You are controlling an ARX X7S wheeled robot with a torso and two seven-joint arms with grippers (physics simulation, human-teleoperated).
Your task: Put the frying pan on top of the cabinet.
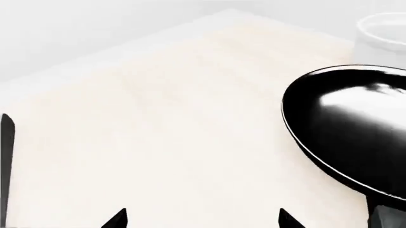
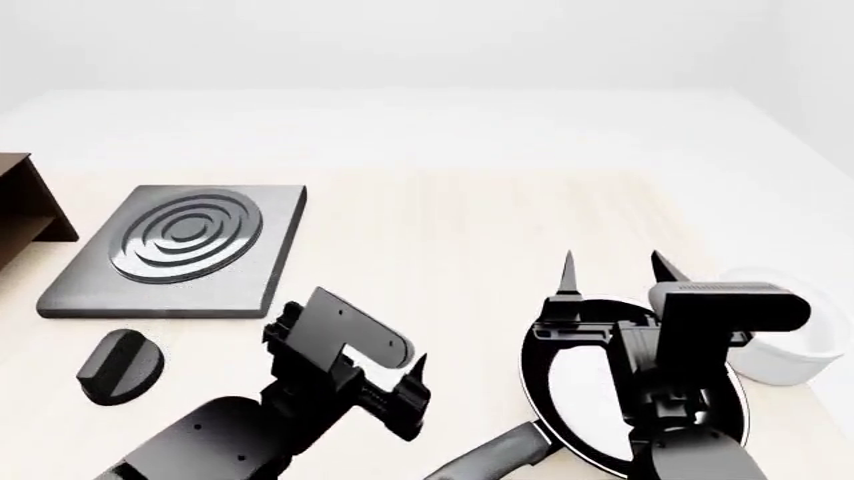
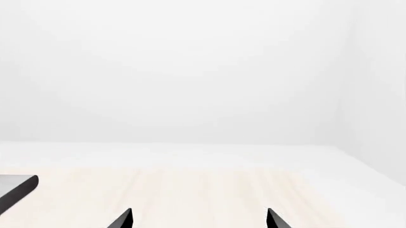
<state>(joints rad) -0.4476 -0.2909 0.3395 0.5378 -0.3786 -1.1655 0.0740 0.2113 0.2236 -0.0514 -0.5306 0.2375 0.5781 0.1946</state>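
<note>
The frying pan [image 2: 571,395], round, black and glossy inside, lies on the table at the front right, its grey handle [image 2: 487,458] pointing toward the front left. My right gripper [image 2: 617,270] hovers over the pan's far rim, open and empty, and my right arm hides part of the pan. My left gripper [image 2: 416,398] is open and empty just left of the handle. The left wrist view shows the pan [image 1: 355,128] beside the open gripper [image 1: 203,221]. The right wrist view shows the open gripper [image 3: 199,219] over bare table. The dark brown cabinet [image 2: 20,205] shows only at the far left edge.
A flat grey stove plate [image 2: 180,248] with concentric rings lies left of centre; its corner shows in the right wrist view [image 3: 16,187]. A small black knob-like object [image 2: 120,365] sits in front of it. A white bowl [image 2: 787,350] stands right of the pan, also in the left wrist view [image 1: 383,33].
</note>
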